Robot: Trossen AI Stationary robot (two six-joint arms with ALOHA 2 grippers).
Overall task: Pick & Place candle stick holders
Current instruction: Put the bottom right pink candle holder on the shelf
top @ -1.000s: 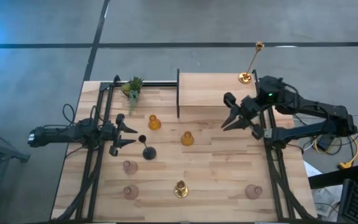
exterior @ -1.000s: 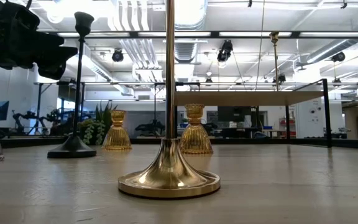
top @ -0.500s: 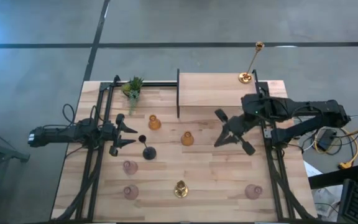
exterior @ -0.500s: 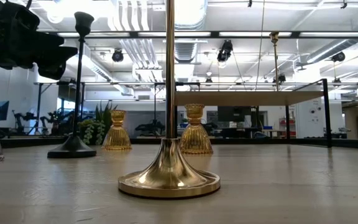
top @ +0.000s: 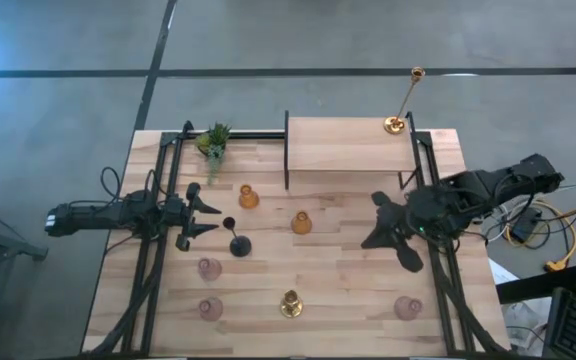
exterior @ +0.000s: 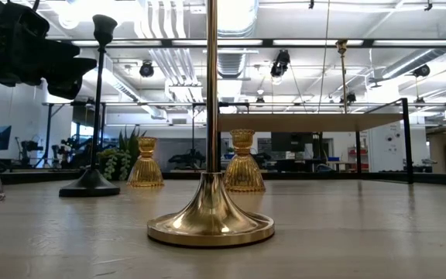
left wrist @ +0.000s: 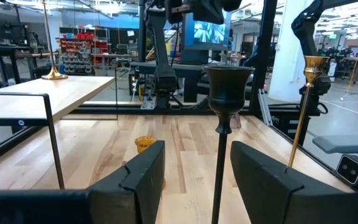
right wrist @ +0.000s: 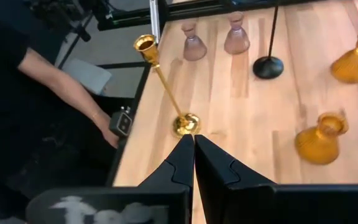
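Observation:
A black stemmed holder (top: 238,243) stands on its round base just ahead of my open left gripper (top: 216,216). In the left wrist view its stem (left wrist: 221,143) shows between my fingers, untouched. Two amber glass holders (top: 248,197) (top: 301,223) stand mid-table. Pink glass holders stand at the near left (top: 208,267) (top: 210,309) and the near right (top: 406,307). One tall gold holder (top: 290,303) stands at the near edge, another (top: 396,124) on the raised shelf. My right gripper (top: 373,238) (right wrist: 193,140) is shut and empty above the table's right part, pointing toward the near gold holder (right wrist: 184,123).
A raised wooden shelf (top: 343,145) fills the far middle, with a small green plant (top: 213,140) at the far left. Black frame rails (top: 153,260) run along both sides. A person's arm (right wrist: 61,81) shows beyond the table's near edge in the right wrist view.
My right gripper has swung away from the raised shelf, going toward the table's near edge and a little toward its right edge, staying empty.

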